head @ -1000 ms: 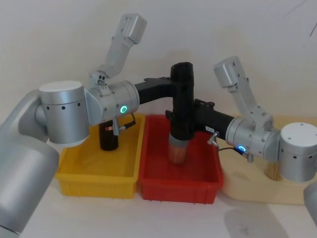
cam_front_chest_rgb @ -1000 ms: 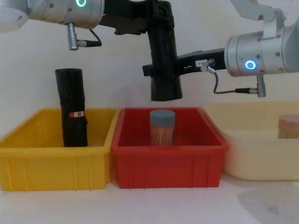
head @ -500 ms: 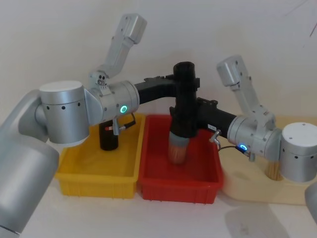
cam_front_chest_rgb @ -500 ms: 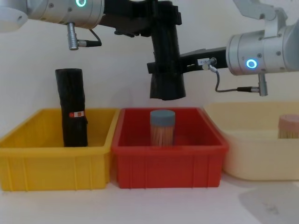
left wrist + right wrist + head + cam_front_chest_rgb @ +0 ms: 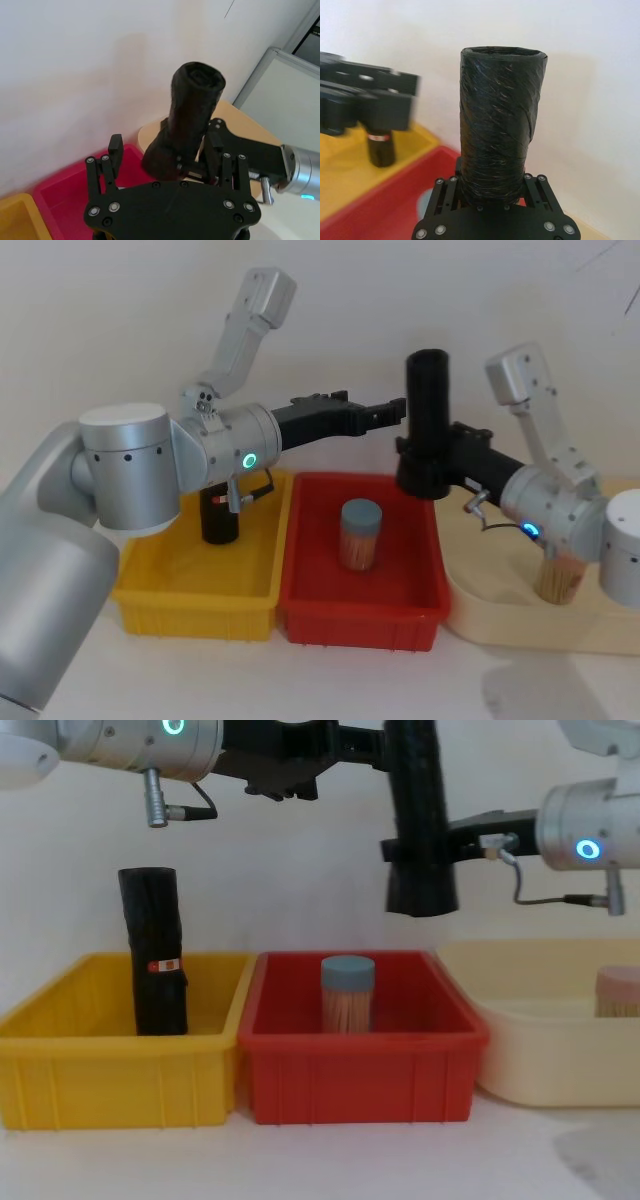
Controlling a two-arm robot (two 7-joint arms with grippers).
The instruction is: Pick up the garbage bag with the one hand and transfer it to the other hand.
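The garbage bag [image 5: 425, 410], a plain black roll, stands upright in the air over the seam between the red bin and the beige tray. My right gripper [image 5: 428, 458], on the blue-ringed wrist, is shut on its lower half. The right wrist view shows the garbage bag [image 5: 500, 115] rising out of the right gripper [image 5: 492, 187]. My left gripper [image 5: 388, 412], on the green-ringed wrist, hangs open just left of the roll's top, apart from it. In the chest view the garbage bag [image 5: 418, 820] is right of the left gripper [image 5: 365, 740]. From the left wrist, the garbage bag [image 5: 192, 115] is beyond the open left gripper [image 5: 165, 142].
A yellow bin [image 5: 60, 1050] holds another black roll with a red-and-white sticker [image 5: 155, 955]. The red bin [image 5: 360, 1070] holds a jar of sticks with a grey lid [image 5: 347, 992]. A beige tray [image 5: 560, 1070] at the right holds a second jar [image 5: 617, 992].
My left gripper has let go of the roll's top and stands open. The right gripper has carried the roll rightward, away from over the red bin's middle.
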